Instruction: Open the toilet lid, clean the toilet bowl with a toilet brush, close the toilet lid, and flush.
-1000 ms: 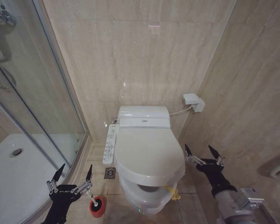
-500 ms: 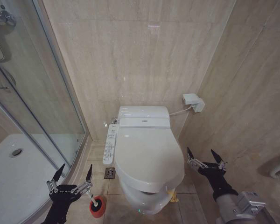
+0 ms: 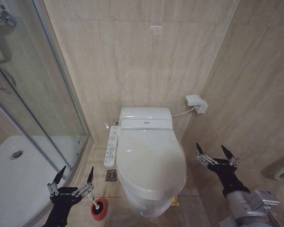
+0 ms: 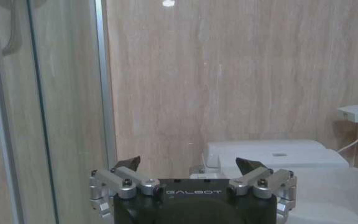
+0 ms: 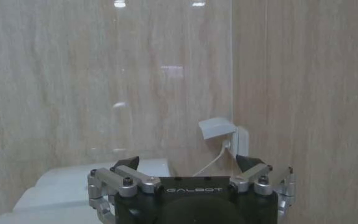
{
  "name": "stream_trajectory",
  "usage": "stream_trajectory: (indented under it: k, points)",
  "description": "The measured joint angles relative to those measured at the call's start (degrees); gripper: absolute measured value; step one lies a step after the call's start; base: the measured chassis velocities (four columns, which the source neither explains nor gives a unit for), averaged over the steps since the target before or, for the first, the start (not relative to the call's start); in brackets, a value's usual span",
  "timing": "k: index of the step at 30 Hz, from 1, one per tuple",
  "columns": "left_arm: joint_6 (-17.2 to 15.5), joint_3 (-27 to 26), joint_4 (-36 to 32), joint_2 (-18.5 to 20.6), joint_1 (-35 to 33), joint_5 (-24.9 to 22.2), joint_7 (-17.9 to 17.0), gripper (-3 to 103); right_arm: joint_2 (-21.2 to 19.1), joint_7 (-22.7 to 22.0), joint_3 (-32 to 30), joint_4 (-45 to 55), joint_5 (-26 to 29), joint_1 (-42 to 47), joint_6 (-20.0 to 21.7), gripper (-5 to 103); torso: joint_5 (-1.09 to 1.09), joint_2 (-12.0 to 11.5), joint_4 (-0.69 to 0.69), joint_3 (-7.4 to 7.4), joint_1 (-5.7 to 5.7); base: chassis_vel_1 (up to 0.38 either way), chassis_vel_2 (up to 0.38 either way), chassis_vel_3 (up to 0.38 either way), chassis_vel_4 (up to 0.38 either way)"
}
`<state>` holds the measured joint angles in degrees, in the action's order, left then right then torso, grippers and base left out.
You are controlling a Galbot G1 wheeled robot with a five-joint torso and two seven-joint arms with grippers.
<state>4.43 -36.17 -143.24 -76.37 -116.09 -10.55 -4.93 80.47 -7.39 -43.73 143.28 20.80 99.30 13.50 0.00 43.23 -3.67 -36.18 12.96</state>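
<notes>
Toilet lid: the glossy white toilet lid point(image 3: 150, 163) is sinking, nearly shut, over the bowl, its rounded front edge pointing toward the robot; a scrap of yellow tag peeks out under that edge on the robot's right.
Toilet: the white bidet unit stands against the beige tiled back wall, with its button panel point(image 3: 112, 145) running along the side on the robot's left.
Toilet brush: the toilet brush point(image 3: 93, 202) stands in its red holder cup point(image 3: 99, 209) on the floor, just to the left of the toilet base and beside the shower's glass door (the handle leans toward the left gripper's nearer finger, though contact cannot be judged).
Left gripper: the left gripper point(image 3: 75, 178) hangs low at the robot's left, over the floor by the shower tray point(image 3: 9, 175), fingers spread wide with nothing between them.
Right gripper: the right gripper point(image 3: 215, 153) hovers to the right of the toilet, clear of the lid and near the side wall, its two dark fingertips splayed wide and empty.
Wall fitting: a small white box point(image 3: 196, 103) with a cable sits on the wall to the right of the tank.
</notes>
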Motion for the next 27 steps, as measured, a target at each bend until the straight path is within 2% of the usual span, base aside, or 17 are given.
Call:
stream_trajectory:
  k: [27]
  points:
    - [0.0, 0.0, 0.0, 0.0, 0.0, 0.0, 0.0, 100, 0.6, -0.4, 0.2, 0.0, 0.0, 0.6, 1.1, 100, 0.0, 0.0, 0.0, 0.0, 0.0, 0.0, 0.0, 0.0, 0.0]
